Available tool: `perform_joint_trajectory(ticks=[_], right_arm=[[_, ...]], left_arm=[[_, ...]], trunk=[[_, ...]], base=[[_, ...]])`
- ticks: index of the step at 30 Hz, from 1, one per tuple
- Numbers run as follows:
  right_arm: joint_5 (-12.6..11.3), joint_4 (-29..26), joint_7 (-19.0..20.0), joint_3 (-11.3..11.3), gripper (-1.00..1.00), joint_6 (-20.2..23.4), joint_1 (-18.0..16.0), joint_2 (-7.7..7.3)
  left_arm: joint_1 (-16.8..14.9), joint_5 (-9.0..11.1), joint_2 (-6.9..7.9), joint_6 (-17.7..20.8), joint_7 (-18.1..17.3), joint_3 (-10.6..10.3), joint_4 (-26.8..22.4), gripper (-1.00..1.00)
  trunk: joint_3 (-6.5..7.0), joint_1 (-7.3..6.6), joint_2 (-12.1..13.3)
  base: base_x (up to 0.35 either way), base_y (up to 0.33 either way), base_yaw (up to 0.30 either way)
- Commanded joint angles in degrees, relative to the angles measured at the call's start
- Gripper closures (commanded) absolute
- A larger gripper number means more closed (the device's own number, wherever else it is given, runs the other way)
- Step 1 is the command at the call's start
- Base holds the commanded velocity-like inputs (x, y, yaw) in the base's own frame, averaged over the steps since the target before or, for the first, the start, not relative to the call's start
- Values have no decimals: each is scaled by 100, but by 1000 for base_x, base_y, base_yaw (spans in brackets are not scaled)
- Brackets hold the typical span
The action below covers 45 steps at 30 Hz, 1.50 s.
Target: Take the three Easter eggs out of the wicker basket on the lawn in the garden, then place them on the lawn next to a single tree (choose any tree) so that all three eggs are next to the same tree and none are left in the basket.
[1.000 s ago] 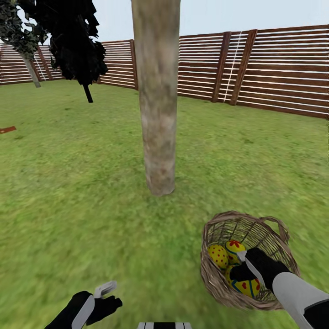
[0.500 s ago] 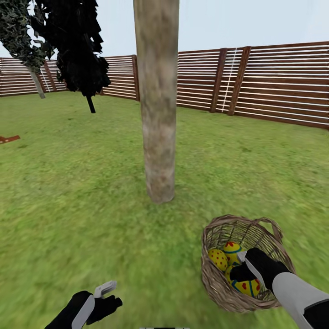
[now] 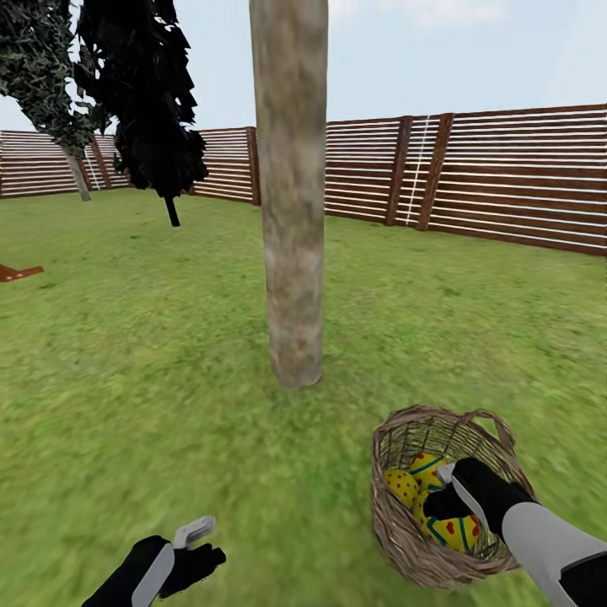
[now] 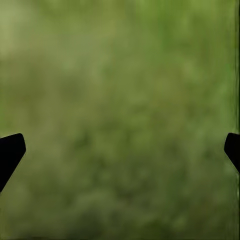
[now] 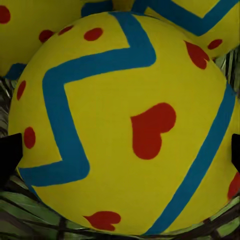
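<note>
Lawn (image 3: 126, 379) all round; tree (image 3: 291, 253) at centre frame. Basket (image 3: 396, 506) lower right, three eggs (image 3: 403, 486) inside. My right fingers (image 3: 445, 489) spread wide around the nearest egg (image 5: 125, 125), gripping it. Next: lift out. Left fingers (image 3: 196, 539) open, empty.

The left hand (image 3: 196, 544) hangs low at the near left, fingers spread wide. The right arm reaches in from the near right, its hand (image 3: 445, 491) angled downward, fingers parted.
</note>
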Motion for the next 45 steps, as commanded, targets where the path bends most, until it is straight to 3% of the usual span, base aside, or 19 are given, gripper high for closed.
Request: perform_joint_trajectory(ticks=[1,7,26,30,42,45], right_arm=[[-49,-12,-2,46,100,26,-3,-6],[-49,-4,-3,127,100,26,-3,91],[-49,6,-4,131,100,-53,-3,113],[-49,6,-3,131,100,-55,-3,117],[-49,6,-7,131,100,-61,-3,108],[-57,100,25,125,100,-457,-3,94]], left_arm=[[-1,40,2,19,11,-31,-10,-100],[-1,39,0,19,19,-42,-8,-100],[-1,33,-39,16,64,-32,-1,-100],[-1,19,-117,10,46,-43,-2,-100],[-1,8,-132,10,59,-50,25,-100],[-1,9,-132,10,55,-51,25,-100]], trunk=[[18,-3,0],[151,-18,8],[571,-67,33],[660,-78,38],[904,-106,53],[904,-106,53]], base=[[237,0,0],[79,0,0],[-121,42,0],[278,0,0],[166,0,0],[0,0,0]])
